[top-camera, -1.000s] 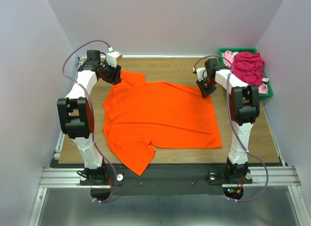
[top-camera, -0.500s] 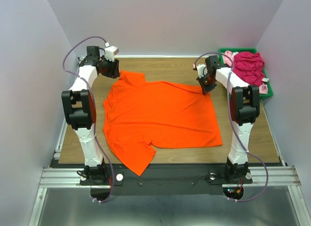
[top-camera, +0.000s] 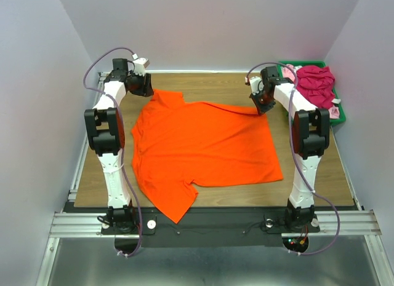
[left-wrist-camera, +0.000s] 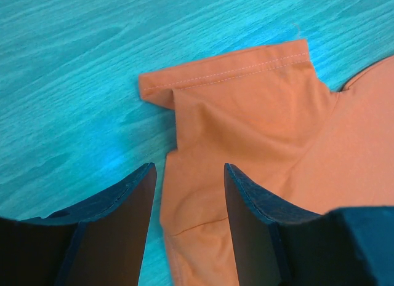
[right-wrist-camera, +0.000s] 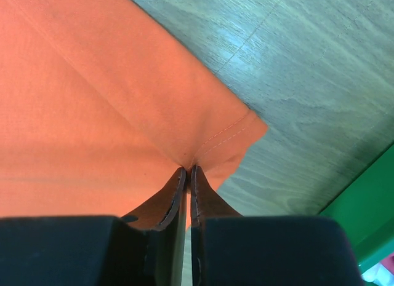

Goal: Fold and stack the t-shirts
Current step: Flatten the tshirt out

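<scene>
1 orange t-shirt [top-camera: 203, 150]: lies spread flat over the middle of the wooden table [top-camera: 320, 175], neck end toward the left arm, hem end toward the right arm. Near sleeve reaching the table's near edge. 1 far sleeve [left-wrist-camera: 246, 95]: flat on the wood, stitched cuff outward, a small fold at one cuff corner.

1 left gripper [top-camera: 143, 84]: hangs over the shirt's far left corner, at the far sleeve. Jaws about half open, nothing held; orange cloth showing in the gap between the fingers [left-wrist-camera: 126, 227]. Contact between fingertips and cloth not discernible.

1 right gripper [top-camera: 261, 103]: sits at the shirt's far right corner. Jaws clamped together on the hem corner, cloth gathered into a small peak there, creases running from the pinch.

1 magenta t-shirt [top-camera: 315, 83]: heaped, crumpled, in the green bin [top-camera: 340, 117].

1 pale pink t-shirt [top-camera: 288, 71]: bunched in the same bin, mostly under the magenta one, showing at the bin's far left rim.

Bin: at the table's far right corner, beside the right arm, apart from the orange cloth
</scene>
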You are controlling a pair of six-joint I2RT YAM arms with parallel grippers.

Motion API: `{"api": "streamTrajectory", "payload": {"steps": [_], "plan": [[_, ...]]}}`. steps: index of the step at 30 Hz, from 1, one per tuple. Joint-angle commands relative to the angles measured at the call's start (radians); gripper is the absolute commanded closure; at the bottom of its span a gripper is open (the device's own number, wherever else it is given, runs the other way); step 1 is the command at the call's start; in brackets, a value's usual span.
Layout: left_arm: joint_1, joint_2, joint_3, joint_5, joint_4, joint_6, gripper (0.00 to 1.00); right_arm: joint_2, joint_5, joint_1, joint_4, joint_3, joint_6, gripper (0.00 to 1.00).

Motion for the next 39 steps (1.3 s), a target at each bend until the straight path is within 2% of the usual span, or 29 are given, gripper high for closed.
{"api": "streamTrajectory", "payload": {"steps": [1,3,4,15,20,24,36,39], "plan": [[0.004,-0.026,0.019,0.028,0.032,-0.012,0.4,0.0,0.01,-0.004,-0.001,0.051,-0.01,0.92],[0.004,-0.025,0.01,0.025,0.042,-0.012,0.4,0.009,0.012,-0.004,-0.001,0.061,-0.01,0.99],[0.004,-0.025,0.007,0.023,0.046,-0.012,0.4,0.012,0.015,-0.002,-0.001,0.062,-0.009,0.99],[0.004,0.047,0.082,0.023,0.092,-0.073,0.39,0.035,0.024,-0.005,0.0,0.114,0.004,1.0],[0.002,0.116,0.143,0.056,0.108,-0.145,0.37,0.035,0.023,-0.004,-0.001,0.118,0.004,0.99],[0.002,0.141,0.142,0.03,0.173,-0.214,0.37,0.033,0.024,-0.004,-0.001,0.114,0.004,0.99],[-0.004,0.224,0.204,-0.001,0.29,-0.328,0.46,0.041,0.029,-0.005,-0.006,0.1,0.0,0.99],[-0.004,0.244,0.241,-0.042,0.272,-0.328,0.5,0.044,0.027,-0.005,-0.004,0.101,0.0,0.99]]}}
